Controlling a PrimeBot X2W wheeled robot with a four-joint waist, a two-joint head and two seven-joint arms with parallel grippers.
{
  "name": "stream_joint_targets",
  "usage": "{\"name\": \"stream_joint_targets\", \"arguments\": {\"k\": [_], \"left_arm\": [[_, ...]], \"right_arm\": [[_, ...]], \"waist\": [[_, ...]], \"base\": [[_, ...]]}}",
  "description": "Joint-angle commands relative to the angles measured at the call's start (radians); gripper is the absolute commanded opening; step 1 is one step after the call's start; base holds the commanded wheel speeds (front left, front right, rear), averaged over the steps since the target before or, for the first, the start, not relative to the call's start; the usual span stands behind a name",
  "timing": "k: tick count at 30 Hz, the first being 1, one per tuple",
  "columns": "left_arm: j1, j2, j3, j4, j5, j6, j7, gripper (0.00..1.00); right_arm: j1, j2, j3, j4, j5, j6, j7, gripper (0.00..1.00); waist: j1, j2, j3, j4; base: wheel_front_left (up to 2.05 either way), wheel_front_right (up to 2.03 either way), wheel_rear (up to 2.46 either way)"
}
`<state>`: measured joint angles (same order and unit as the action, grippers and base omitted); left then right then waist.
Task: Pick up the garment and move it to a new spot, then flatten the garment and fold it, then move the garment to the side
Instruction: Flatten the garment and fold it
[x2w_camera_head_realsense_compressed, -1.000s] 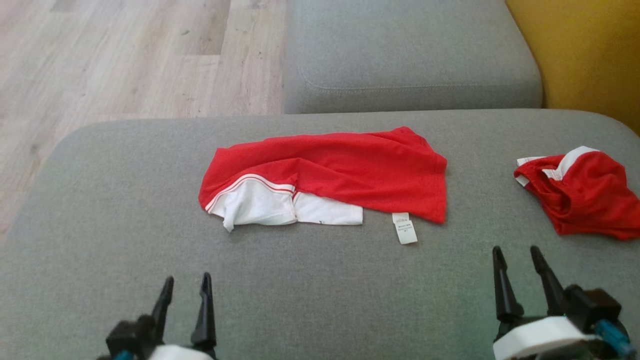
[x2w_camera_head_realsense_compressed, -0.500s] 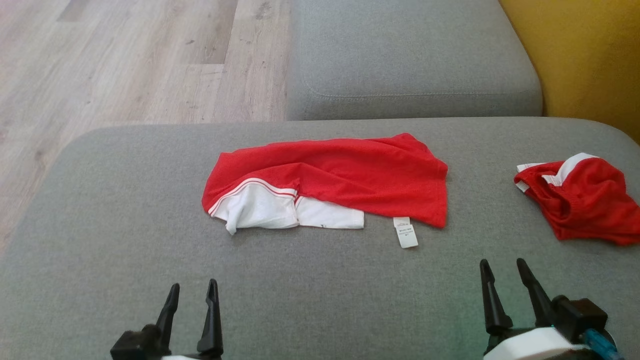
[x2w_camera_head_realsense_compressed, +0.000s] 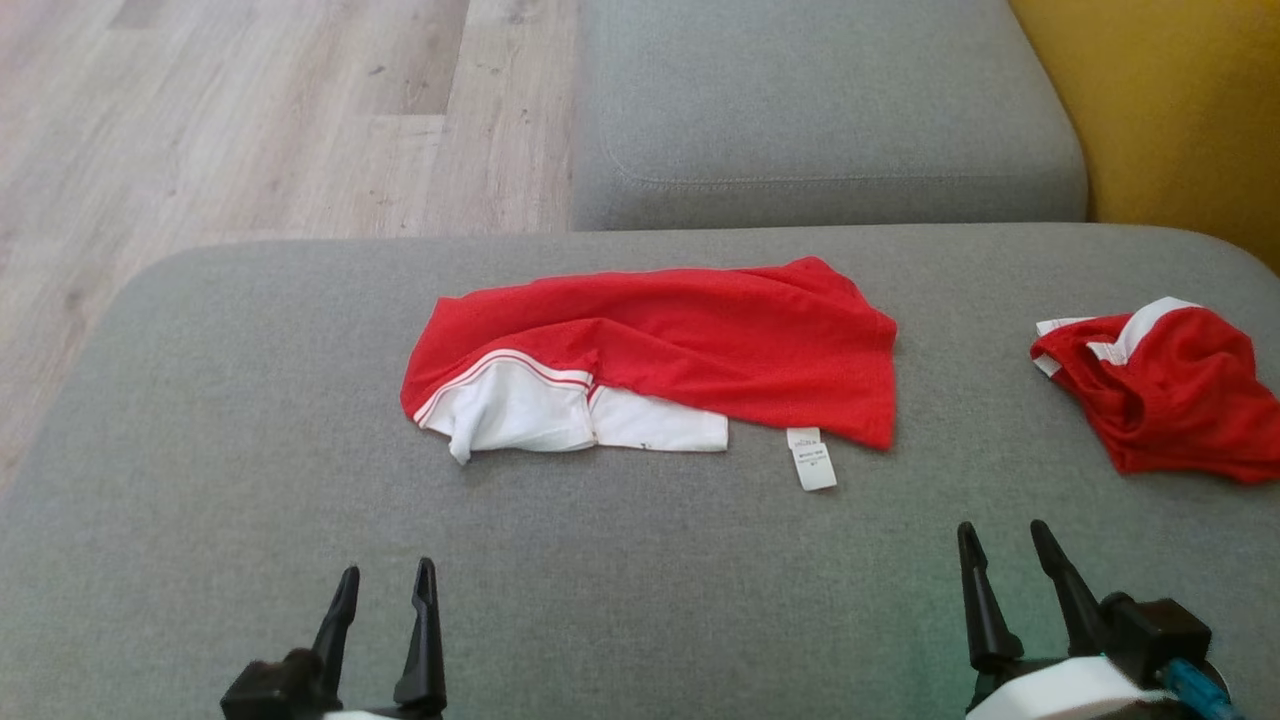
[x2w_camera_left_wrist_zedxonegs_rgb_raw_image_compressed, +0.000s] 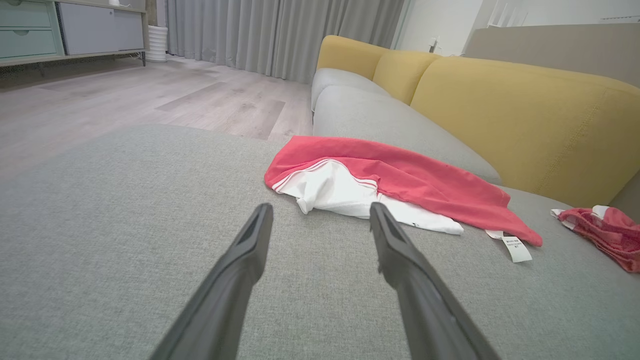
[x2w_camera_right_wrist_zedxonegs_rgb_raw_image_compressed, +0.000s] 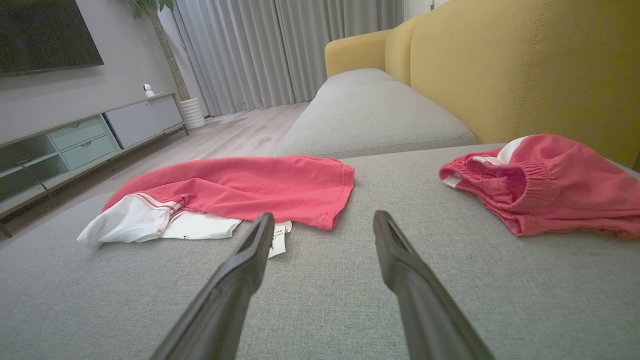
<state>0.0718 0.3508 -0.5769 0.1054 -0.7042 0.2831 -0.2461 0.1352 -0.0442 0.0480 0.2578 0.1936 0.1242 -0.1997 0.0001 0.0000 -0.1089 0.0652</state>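
Note:
A red and white garment (x2w_camera_head_realsense_compressed: 680, 350) lies loosely folded in the middle of the grey sofa cushion (x2w_camera_head_realsense_compressed: 250, 450), its white care label (x2w_camera_head_realsense_compressed: 811, 458) sticking out toward me. The left wrist view has the garment (x2w_camera_left_wrist_zedxonegs_rgb_raw_image_compressed: 400, 182) ahead and to the right; the right wrist view has the garment (x2w_camera_right_wrist_zedxonegs_rgb_raw_image_compressed: 240, 187) ahead and to the left. My left gripper (x2w_camera_head_realsense_compressed: 387, 582) hovers open near the cushion's front edge, well short of the cloth. At the lower right, my right gripper (x2w_camera_head_realsense_compressed: 1000, 535) also stands open and empty, below and well to the right of the label.
A second crumpled red and white garment (x2w_camera_head_realsense_compressed: 1170, 390) lies at the cushion's right side, also seen as the crumpled garment (x2w_camera_right_wrist_zedxonegs_rgb_raw_image_compressed: 540, 185). Another grey seat cushion (x2w_camera_head_realsense_compressed: 820, 110) sits beyond, a yellow backrest (x2w_camera_head_realsense_compressed: 1180, 110) to the right, wooden floor (x2w_camera_head_realsense_compressed: 250, 120) to the left.
The head camera has shifted a little, so the whole picture has moved. Both grippers sit slightly differently in the picture and stay open. The garments have not moved.

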Motion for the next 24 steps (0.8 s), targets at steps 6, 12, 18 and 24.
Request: {"name": "stream_joint_targets", "arguments": {"k": [6, 12, 18, 24], "left_arm": [[-0.049, 0.019, 0.04, -0.029, 0.004, 0.006, -0.002, 1.0], [-0.109, 0.018, 0.044, -0.002, -0.002, -0.008, 0.018, 1.0], [-0.236, 0.019, 0.049, 0.108, -0.004, -0.04, 0.059, 1.0], [-0.388, -0.001, 0.068, 0.252, -0.019, -0.074, 0.082, 1.0]], "right_arm": [[-0.045, -0.006, 0.024, -0.033, -0.001, 0.007, -0.009, 1.0], [-0.069, -0.006, 0.03, -0.051, -0.021, 0.007, 0.004, 1.0], [-0.116, -0.006, 0.053, -0.085, -0.044, 0.007, 0.026, 1.0], [-0.179, -0.006, 0.062, -0.117, -0.064, 0.007, 0.041, 1.0]], "waist": [[-0.0001, 0.0, 0.02, -0.01], [-0.0001, 0.0, 0.072, -0.034], [-0.0001, 0.0, 0.162, -0.078], [-0.0001, 0.0, 0.274, -0.122]], "base": [[0.0, 0.0, 0.0], [0.0, 0.0, 0.0], [0.0, 0.0, 0.0], [0.0, 0.0, 0.0]]}}
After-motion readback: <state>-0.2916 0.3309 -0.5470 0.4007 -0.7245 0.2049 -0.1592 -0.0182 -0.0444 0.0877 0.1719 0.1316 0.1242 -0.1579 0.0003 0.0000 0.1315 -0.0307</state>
